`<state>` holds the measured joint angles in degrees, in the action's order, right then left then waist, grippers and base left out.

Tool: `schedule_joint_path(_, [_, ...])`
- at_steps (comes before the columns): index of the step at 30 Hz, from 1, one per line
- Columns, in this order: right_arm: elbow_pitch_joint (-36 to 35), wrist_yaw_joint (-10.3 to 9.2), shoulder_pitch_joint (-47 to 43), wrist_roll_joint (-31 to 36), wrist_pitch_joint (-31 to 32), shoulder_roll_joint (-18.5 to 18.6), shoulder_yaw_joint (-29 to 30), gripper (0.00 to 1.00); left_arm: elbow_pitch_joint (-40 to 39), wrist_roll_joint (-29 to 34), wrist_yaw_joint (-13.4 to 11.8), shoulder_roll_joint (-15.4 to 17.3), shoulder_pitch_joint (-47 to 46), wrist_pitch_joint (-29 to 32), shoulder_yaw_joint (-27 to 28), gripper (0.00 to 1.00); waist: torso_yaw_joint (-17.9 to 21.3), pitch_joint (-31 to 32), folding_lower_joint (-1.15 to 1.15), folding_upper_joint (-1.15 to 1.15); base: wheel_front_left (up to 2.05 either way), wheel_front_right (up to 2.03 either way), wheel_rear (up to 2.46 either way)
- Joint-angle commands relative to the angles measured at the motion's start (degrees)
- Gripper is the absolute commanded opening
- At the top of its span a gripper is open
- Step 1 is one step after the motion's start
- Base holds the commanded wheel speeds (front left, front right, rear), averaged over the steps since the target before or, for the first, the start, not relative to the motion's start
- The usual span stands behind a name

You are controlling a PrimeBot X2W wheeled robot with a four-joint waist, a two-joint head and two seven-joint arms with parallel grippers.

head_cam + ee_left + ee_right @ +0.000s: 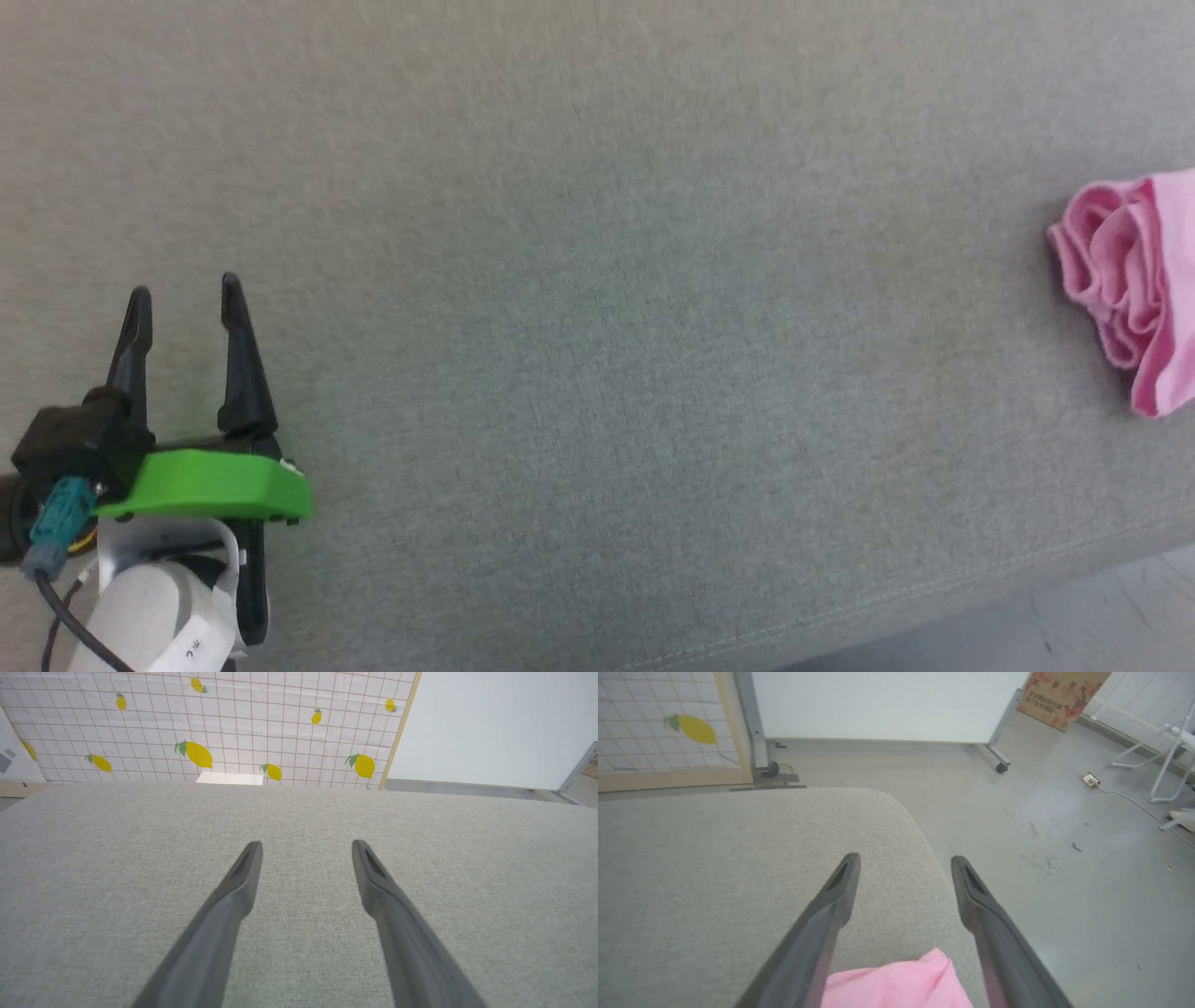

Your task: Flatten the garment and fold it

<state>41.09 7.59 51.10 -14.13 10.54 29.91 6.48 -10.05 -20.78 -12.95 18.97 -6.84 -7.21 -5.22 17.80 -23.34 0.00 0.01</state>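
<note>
Grey woven upholstery covers a broad padded cushion (579, 355) with a stitched seam along its front edge and a rounded far right corner, seen in the right wrist view. Beyond its far edge stands a backdrop (210, 723) printed with a grid and yellow lemons, framed in pale wood, and beside it a plain white panel (887, 704) on wheeled feet. Past the cushion's right edge lies a grey floor (1064, 868) with scuffs, a cable, a cardboard box (1059, 695) against the wall and a white rack.

By my judgement the task is all but done. The garment (1134, 280) sits folded in a compact pink stack at the right edge of the cushion, not far from the front seam; no part of it is spread out, and no waistband, leg or label can be made out. Flattening and folding are already done.

The left gripper (185, 285) hovers over bare upholstery near the front left, well apart from the garment, its 2 fingers spread wide with nothing between them. The right gripper (904, 857) points toward the rounded corner, fingers equally wide; the pink fabric shows low between them, ungripped. Whether they touch it I cannot tell.
</note>
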Motion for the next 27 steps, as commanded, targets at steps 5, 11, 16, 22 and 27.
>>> schedule_joint_path(5, [-12.1,-0.1,-2.2,-8.5,-0.9,-1.2,-5.2,1.0,2.1,-1.8,-0.4,-1.3,1.2,-2.4,0.8,1.0,-4.1,10.3,0.0,-0.01,0.0,0.0,0.0])
schedule_joint_path(11, [-24.0,-0.1,-7.0,-12.9,-5.4,-7.3,-5.9,1.0,3.9,-2.4,-0.2,-1.8,1.9,-3.8,0.9,1.0,-7.1,15.1,0.0,-0.01,0.0,0.0,0.0])
schedule_joint_path(16, [-31.2,-0.1,-12.8,-13.7,-8.7,-14.0,-6.5,1.0,4.6,-2.0,0.2,-1.9,1.8,-4.0,-0.3,1.0,-9.5,17.3,0.0,-0.01,0.0,0.0,0.0])
schedule_joint_path(22, [-36.2,-0.1,-20.4,-10.4,-15.5,-20.9,-5.9,1.0,5.8,-1.4,0.4,-2.7,1.6,-4.8,-1.8,1.0,-12.0,19.4,0.0,-0.01,0.0,0.0,0.0])
schedule_joint_path(27, [-37.3,-0.1,-27.4,-7.1,-20.7,-24.9,-5.1,1.0,7.1,-0.8,0.2,-3.5,1.9,-5.6,-2.7,1.0,-13.4,20.7,0.0,-0.01,0.0,0.0,0.0])
